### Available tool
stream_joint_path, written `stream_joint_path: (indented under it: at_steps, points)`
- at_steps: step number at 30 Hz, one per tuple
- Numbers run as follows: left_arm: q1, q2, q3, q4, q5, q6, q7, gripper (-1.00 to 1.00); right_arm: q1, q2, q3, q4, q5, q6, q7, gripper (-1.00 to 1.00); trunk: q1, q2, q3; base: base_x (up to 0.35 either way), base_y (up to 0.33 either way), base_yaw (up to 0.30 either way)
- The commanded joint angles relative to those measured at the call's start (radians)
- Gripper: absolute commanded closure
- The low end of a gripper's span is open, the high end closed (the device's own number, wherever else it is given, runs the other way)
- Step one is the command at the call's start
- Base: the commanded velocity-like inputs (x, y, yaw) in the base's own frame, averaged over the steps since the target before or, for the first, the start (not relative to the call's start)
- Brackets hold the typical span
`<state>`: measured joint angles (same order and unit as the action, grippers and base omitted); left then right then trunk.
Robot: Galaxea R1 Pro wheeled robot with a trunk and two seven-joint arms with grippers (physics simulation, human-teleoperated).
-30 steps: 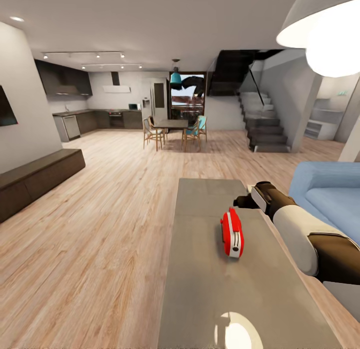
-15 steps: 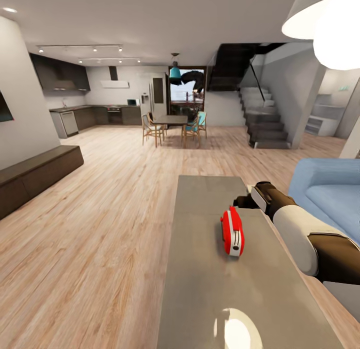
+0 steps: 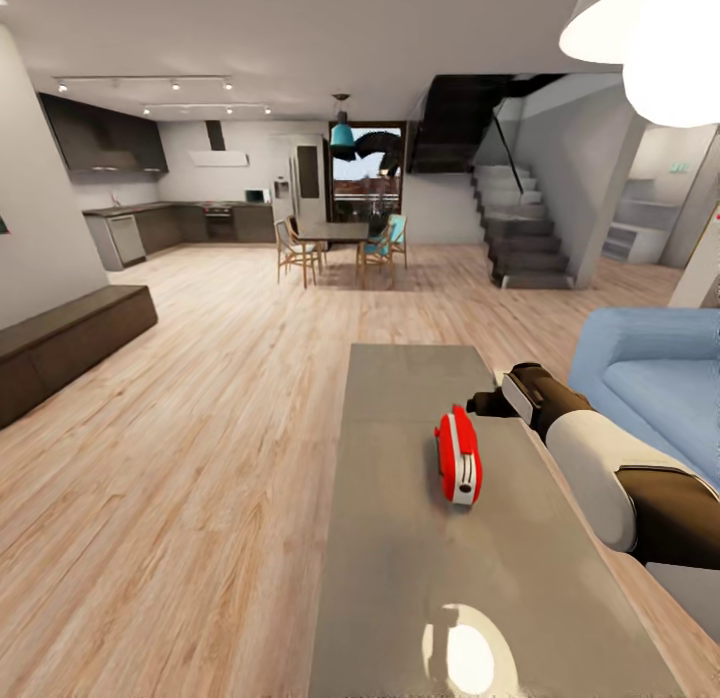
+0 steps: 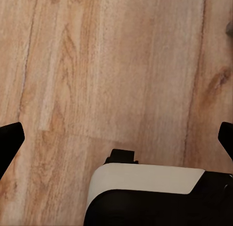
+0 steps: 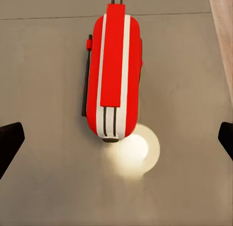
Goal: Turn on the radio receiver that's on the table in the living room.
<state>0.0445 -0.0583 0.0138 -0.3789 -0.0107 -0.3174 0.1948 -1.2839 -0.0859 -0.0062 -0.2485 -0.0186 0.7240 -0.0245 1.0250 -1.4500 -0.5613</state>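
Radio receiver [image 3: 458, 456], red with a white rim, stands upright on the long grey counter [image 3: 400, 538] near its middle, a little toward the side of the blue sofa [image 3: 655, 378]. Seen from the right wrist camera, the radio receiver [image 5: 114, 70] lies straight ahead between the spread fingertips, its thin dark handle along one flank and a bright lamp reflection [image 5: 131, 153] on the glossy top just beside its near end. The right gripper [image 5: 116, 138] has its jaws wide apart, holding nothing, and hangs above the counter [image 5: 43, 177]; from the head camera the right arm [image 3: 590, 458] reaches in over the counter's sofa-side edge, with its wrist close to the radio but not touching it. The left gripper [image 4: 116, 138] also has its jaws spread wide and empty, pointing down at the wood-plank floor [image 4: 116, 65]. Beyond the counter the floor [image 3: 200, 398] runs to a dining table with wooden chairs [image 3: 335, 248], a dark kitchen [image 3: 150, 228] and a staircase [image 3: 525, 238]. A white pendant lamp [image 3: 650, 38] hangs overhead.
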Motion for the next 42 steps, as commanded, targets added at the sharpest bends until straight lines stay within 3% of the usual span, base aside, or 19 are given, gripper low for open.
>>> stream_joint_path:
  at_steps: [1,30,42]
  points:
    - [0.000,0.000,0.000,0.000,0.000,0.000,0.000,-1.00,0.000,0.000,0.000,0.000,0.000,0.000,0.000,-1.00,0.000,0.000,-0.002,0.000,0.000,-0.043]
    - [-0.001,-0.001,0.000,0.000,0.000,0.000,0.000,-1.00,0.000,0.002,0.002,0.000,0.000,-0.001,0.002,-1.00,0.000,0.000,-0.046,0.000,0.000,-0.019]
    - [0.000,-0.001,0.000,0.000,0.000,0.000,0.000,-1.00,0.000,0.002,0.002,0.000,0.000,-0.002,0.003,-1.00,0.000,0.000,-0.049,0.000,0.000,0.000]
